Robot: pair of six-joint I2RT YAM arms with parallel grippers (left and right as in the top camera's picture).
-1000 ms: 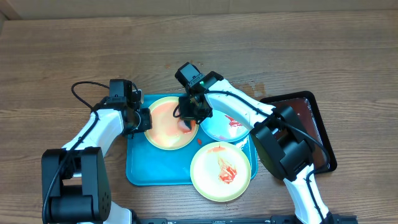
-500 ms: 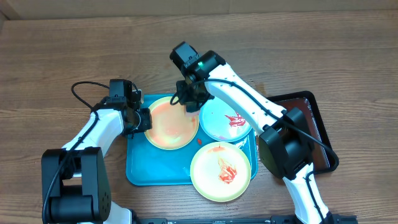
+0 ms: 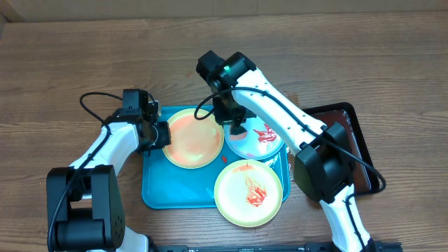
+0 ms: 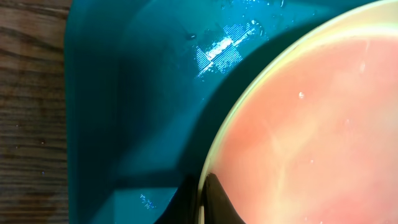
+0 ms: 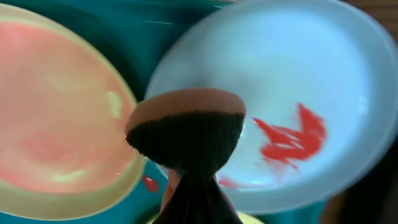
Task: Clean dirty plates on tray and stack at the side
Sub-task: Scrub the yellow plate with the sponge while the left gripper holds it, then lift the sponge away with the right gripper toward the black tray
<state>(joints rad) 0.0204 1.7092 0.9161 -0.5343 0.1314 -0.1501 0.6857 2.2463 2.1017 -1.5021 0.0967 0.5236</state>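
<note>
Overhead, the turquoise tray [image 3: 171, 192] lies on the wooden table [image 3: 70, 63] with three plates at it. A yellow-green plate with a pink film [image 3: 192, 138] sits in the tray's upper left. The light blue plate [image 3: 255, 140], marked with red sauce, lies just to that plate's right. A second yellow-green plate [image 3: 248, 192], also with red smears, lies in front and overhangs the tray's lower right rim. A small dark tray [image 3: 353, 133] sits on the table further right, partly under the right arm. The left pincer [image 3: 161, 135] is at the left rim of the pink-filmed plate, and the right pincer [image 3: 236, 127] hangs over the left part of the light blue plate. A red drop [image 3: 223, 159] lies on the tray between the plates. From the left wrist, the pincer's two dark fingertips [image 4: 214, 202] are pinched narrow on the pale rim of the pink-filmed plate, above the tray floor, with bare table to the left. From the right wrist, the pincer is clamped on a sponge with a dark scouring layer and a pinkish-brown foam layer. The sponge hovers over the seam where the pink-filmed plate on the left meets the light blue plate on the right. It touches neither plate. A red sauce streak [image 5: 292, 140] shows on the blue plate beside the sponge.
</note>
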